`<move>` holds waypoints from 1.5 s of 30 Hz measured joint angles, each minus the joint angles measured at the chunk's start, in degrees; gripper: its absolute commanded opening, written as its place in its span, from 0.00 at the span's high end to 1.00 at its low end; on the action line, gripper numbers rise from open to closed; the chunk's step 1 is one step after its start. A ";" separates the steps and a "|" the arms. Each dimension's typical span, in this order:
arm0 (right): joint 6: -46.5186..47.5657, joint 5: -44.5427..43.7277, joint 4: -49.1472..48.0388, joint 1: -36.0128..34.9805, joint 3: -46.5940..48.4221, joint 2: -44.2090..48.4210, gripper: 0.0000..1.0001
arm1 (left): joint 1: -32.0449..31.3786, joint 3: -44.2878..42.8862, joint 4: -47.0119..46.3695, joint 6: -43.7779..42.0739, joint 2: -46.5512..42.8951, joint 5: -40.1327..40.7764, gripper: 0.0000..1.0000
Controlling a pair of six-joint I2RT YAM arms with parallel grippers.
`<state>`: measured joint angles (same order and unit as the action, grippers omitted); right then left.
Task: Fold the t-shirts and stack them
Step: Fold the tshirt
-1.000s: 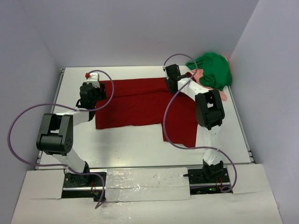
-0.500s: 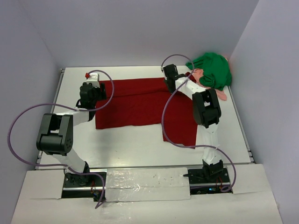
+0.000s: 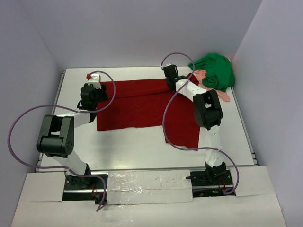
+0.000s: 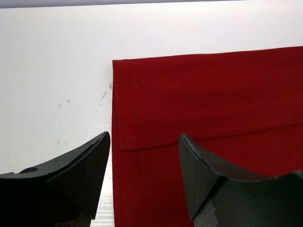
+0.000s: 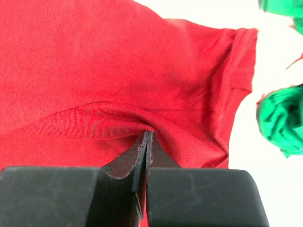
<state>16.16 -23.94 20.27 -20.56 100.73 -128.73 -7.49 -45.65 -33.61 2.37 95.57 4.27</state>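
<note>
Right pincer [image 5: 147, 135] tight on a ridge of dark red t-shirt [image 5: 94, 61]; left pincer [image 4: 144, 138] agape over its corner.

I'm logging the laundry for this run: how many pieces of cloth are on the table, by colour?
dark red shirt: 1
green shirt: 1
salmon-pink cloth: 1
Total: 3

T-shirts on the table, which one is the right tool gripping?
The dark red t-shirt, spread out; the right tool is shut on a fold of it. The green t-shirt lies bunched.
</note>
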 measured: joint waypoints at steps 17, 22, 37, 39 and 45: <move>9.68 -8.02 -9.81 -0.72 16.63 -12.94 0.84 | -0.31 0.00 0.04 0.04 0.00 -0.02 0.32; 10.49 -8.00 -9.46 -0.68 18.40 -14.43 0.42 | -0.31 0.24 0.15 0.02 -0.33 -0.02 0.32; 7.15 -4.57 -5.75 -0.70 3.54 -3.41 0.41 | -0.33 0.31 0.20 0.02 -0.52 -0.02 0.32; 6.58 -4.11 -5.49 -0.85 2.64 -1.81 0.41 | -0.33 0.31 0.20 0.02 -0.52 -0.02 0.32; 4.63 -2.91 -3.58 -1.36 1.11 0.11 0.47 | -0.33 0.31 0.22 0.02 -0.52 -0.02 0.32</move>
<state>20.80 -26.85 16.69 -21.91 101.84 -128.62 -7.81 -45.34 -33.39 2.39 95.04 4.25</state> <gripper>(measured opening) 0.568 0.682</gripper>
